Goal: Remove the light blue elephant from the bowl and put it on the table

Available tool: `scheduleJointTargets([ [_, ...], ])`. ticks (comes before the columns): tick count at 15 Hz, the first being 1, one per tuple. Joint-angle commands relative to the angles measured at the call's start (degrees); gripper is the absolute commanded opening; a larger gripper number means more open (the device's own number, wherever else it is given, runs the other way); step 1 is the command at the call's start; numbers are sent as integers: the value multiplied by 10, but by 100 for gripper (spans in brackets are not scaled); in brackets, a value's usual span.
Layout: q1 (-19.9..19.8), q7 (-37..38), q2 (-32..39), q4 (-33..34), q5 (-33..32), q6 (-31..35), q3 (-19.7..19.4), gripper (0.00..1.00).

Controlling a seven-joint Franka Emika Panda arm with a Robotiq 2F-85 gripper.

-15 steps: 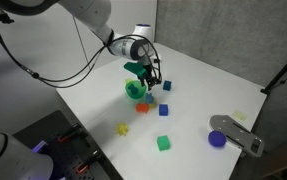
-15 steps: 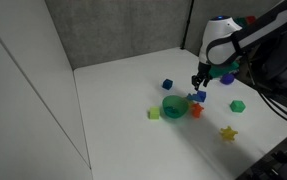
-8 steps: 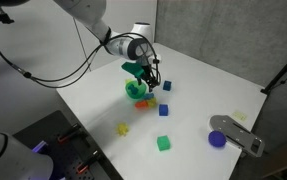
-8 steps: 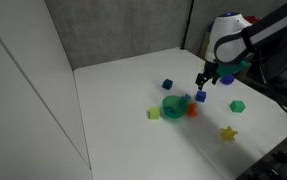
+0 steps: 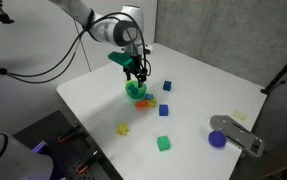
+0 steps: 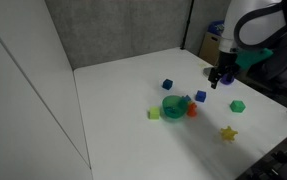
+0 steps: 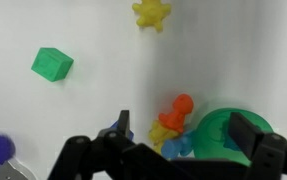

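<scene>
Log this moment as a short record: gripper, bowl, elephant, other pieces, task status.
arm: gripper open, hovers high over the table, off to the side of the bowl, nothing between the fingers in the wrist view
container: green bowl upright on the white table
target: light blue elephant shows as a pale blue bit beside the bowl's rim, apparently outside it; too small to confirm
neighbour: orange figure close to the bowl
scattered: green cube, yellow star, purple piece
status: elephant seems out of the bowl
</scene>
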Motion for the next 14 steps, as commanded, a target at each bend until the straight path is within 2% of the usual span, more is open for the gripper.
scheduleJointTargets([
  [1,-11,-36,-91,-61,33,-21,18,100],
  [5,-7,-37,-151,-70,56,-45,27,100],
  [12,-8,4,-197,-16,41,-167,41,100],
  [13,-7,0,-199,-20,35,-175,43,100],
  [14,-8,-12,-195,-26,46,-153,41,100],
])
